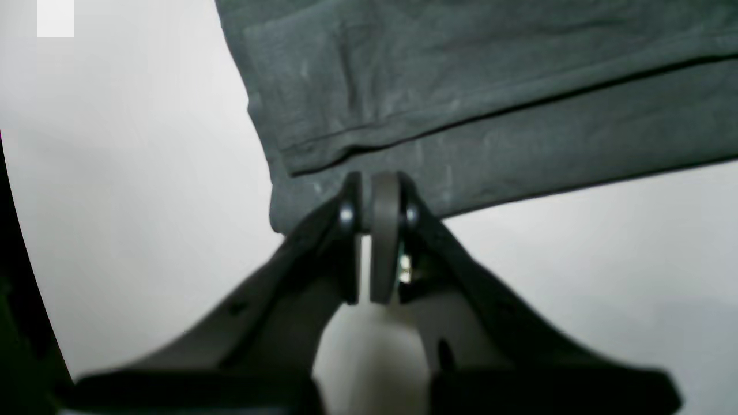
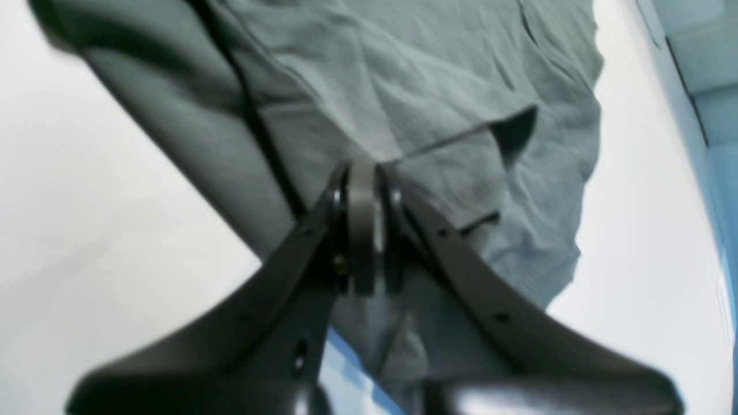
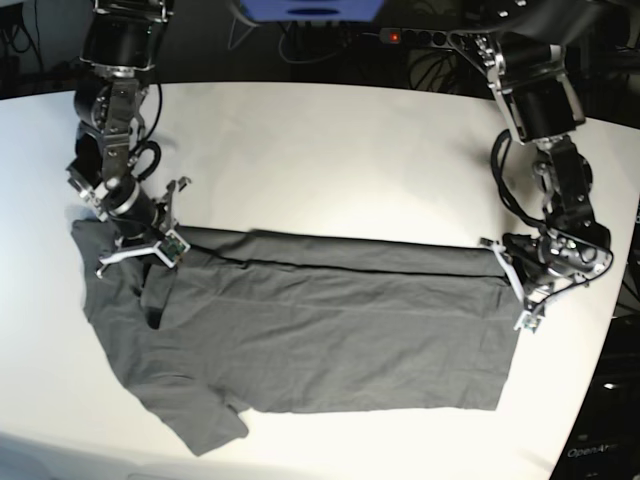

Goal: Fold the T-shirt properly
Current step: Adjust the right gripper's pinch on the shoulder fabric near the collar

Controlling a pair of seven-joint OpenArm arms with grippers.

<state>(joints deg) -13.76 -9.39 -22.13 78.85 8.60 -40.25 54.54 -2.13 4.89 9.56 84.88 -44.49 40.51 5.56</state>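
Observation:
The dark grey T-shirt (image 3: 320,340) lies spread across the white table (image 3: 330,160), its far edge folded over in a long strip. My left gripper (image 3: 508,270) is at the shirt's right end. In the left wrist view its tips (image 1: 375,187) are shut on nothing, above the lower layer's edge of the T-shirt (image 1: 461,86), just below the folded layer's seam. My right gripper (image 3: 158,257) is at the shirt's left end near a sleeve. In the right wrist view it (image 2: 363,173) is shut and empty above the T-shirt (image 2: 403,75).
A sleeve (image 3: 195,425) hangs toward the table's front edge. A power strip (image 3: 430,37), cables and a blue object (image 3: 310,8) sit behind the table's far edge. The table's right edge runs close to the left arm.

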